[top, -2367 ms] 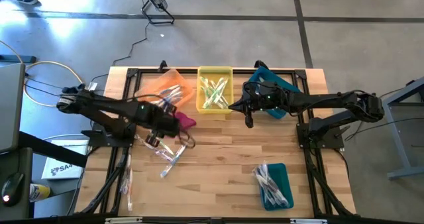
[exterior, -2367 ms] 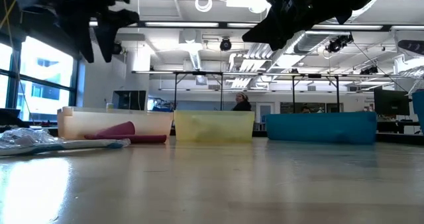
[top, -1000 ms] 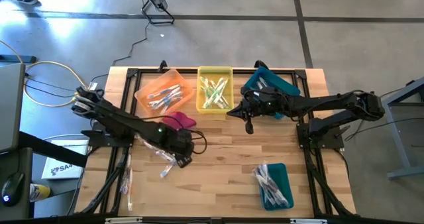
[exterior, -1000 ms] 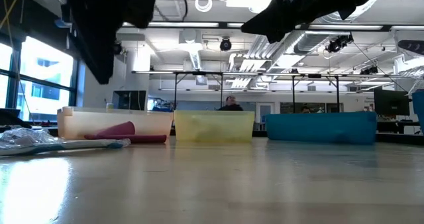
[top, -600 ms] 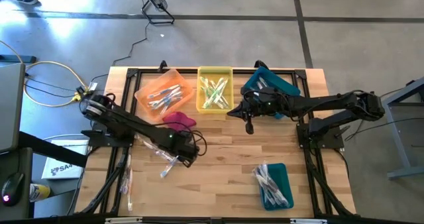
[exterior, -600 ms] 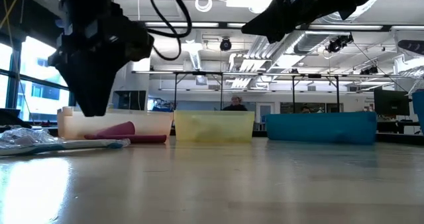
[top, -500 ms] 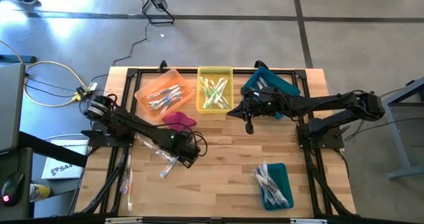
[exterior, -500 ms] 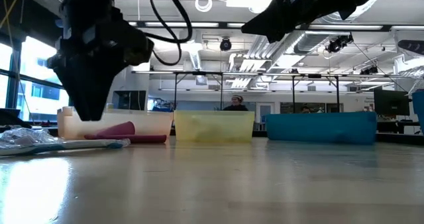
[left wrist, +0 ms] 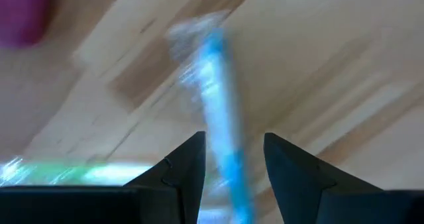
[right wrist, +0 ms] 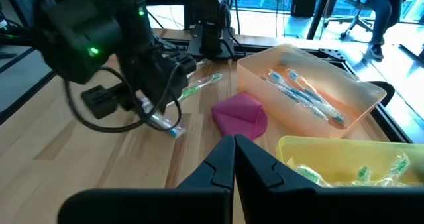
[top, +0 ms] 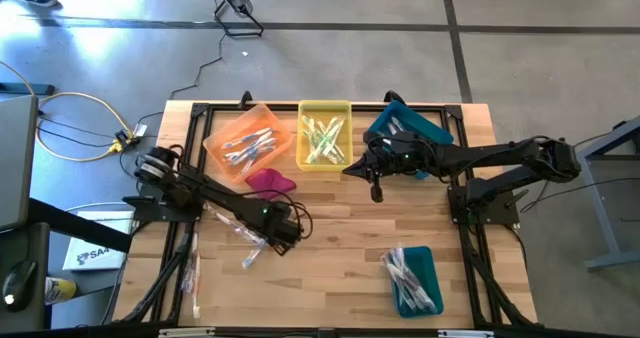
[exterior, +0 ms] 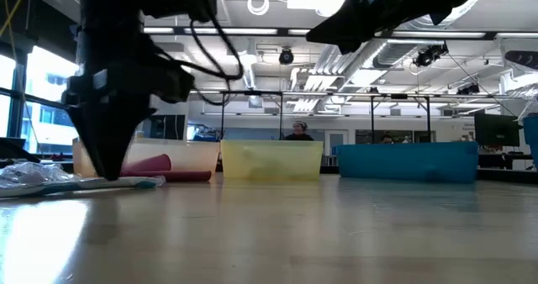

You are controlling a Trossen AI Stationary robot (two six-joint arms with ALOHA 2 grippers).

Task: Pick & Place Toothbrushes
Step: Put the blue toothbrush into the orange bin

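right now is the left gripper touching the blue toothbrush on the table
Cannot tell. In the left wrist view the open left gripper has a finger on each side of the blue toothbrush, but blur hides any contact or gap. The low view shows no more.

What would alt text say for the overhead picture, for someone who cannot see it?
The left gripper reaches down to loose toothbrushes on a wooden table. Orange, yellow and teal bins hold more; the right gripper waits nearby.

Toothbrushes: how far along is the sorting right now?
Done: toothbrushes lie in the orange bin, yellow bin and both teal bins. In hand: the left pincer, open, straddles a blue brush on the table. Left: a few loose brushes beside it. The right pincer waits shut.
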